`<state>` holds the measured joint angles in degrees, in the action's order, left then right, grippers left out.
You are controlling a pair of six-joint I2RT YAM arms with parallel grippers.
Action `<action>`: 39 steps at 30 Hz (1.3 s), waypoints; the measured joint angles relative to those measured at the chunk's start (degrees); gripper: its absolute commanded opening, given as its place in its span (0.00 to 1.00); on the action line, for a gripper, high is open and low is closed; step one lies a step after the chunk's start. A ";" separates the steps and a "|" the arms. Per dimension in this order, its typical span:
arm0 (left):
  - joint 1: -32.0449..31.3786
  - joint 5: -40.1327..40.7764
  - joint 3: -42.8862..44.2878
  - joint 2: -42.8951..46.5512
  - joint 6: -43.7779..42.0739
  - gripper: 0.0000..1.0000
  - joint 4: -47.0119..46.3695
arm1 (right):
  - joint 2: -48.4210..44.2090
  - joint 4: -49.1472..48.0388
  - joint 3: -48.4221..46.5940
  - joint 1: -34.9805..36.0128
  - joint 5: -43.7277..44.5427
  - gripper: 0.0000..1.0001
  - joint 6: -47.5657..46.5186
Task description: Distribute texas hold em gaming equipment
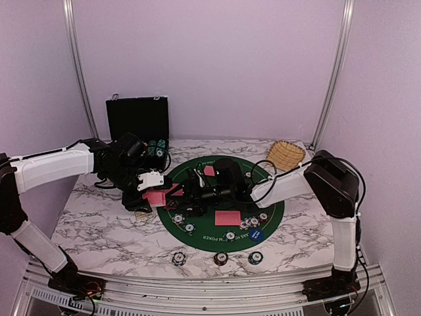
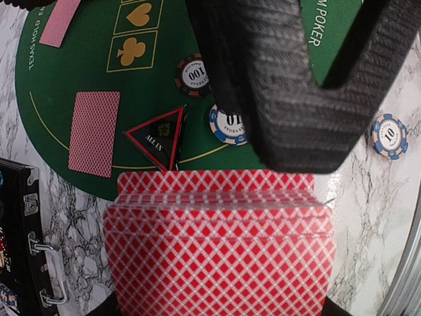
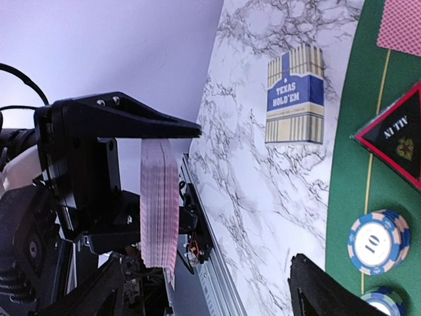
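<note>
one red deck (image 2: pixel 217 243) in left claw (image 3: pixel 158 191), right claw (image 2: pixel 335 46) open

Surface: table (image 1: pixel 92 227), white marble pattern with grey veins, flat.
Centre: round green mat (image 1: pixel 204 227) printed with poker lettering, lying flat on the marble; its near edge stops short of the table's near edge.
Back left: black case (image 1: pixel 137 118), lid standing upright, just behind the mat's far-left rim.
Back right: wicker basket (image 1: pixel 285 155), on the marble just beyond the mat.
Left of mat: blue and cream card box (image 3: pixel 295 95), lying flat on the marble near the mat's edge.
Near edge: three chips on bare marble in a row, well apart; left dark with pale stripes (image 1: pixel 178 259), middle red (image 1: pixel 221 258), right teal (image 1: pixel 255 257).
</note>
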<state>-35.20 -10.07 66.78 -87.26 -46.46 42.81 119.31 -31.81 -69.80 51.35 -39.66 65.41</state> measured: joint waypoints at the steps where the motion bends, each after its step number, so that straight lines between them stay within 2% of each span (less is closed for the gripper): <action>1: 0.00 0.00 0.00 0.00 0.00 0.31 0.00 | 0.48 -0.85 -0.37 0.13 -0.26 0.82 0.52; 16: 0.00 -0.39 0.02 0.00 0.02 0.31 0.00 | 6.93 -8.07 -4.11 1.07 -3.17 0.79 6.45; 28: -0.09 -0.39 0.02 0.00 0.02 0.31 0.00 | 7.28 -9.38 -4.72 1.20 -3.56 0.80 7.50; 39: -0.17 -0.39 0.02 -0.02 0.02 0.31 0.00 | 11.74 -9.77 -11.78 2.08 -3.89 0.80 8.92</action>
<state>-35.38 -10.46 66.81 -87.29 -46.44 42.81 131.04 -41.58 -81.58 53.43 -43.55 74.32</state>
